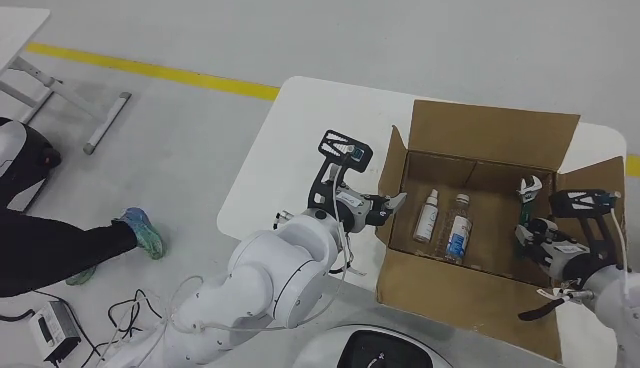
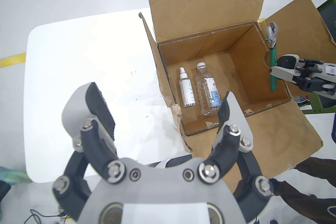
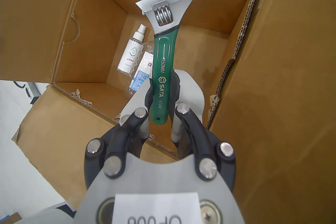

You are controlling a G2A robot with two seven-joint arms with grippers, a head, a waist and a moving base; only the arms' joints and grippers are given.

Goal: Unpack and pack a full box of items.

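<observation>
The wrench (image 3: 164,51) is clamped low on its green handle in the right end effector (image 3: 162,89), its fingers closed tight on either side of the handle. Its silver head is free at the other end, with the open jaws pointing away from the grip. In the top view its long axis runs from near to far, head toward the far flap, and it hangs over the floor of the cardboard box (image 1: 490,133), just in from the right wall. The box stands on the white table (image 2: 92,51) with all 4 flaps folded outward. On its floor lie 2 bottles side by side, long axes parallel and caps toward the far wall: a white spray bottle (image 2: 187,89) nearer the left wall and a clear water bottle (image 2: 207,93) just beside it. The left end effector (image 2: 159,89) is spread wide and holds nothing, near the box's left wall.
</observation>
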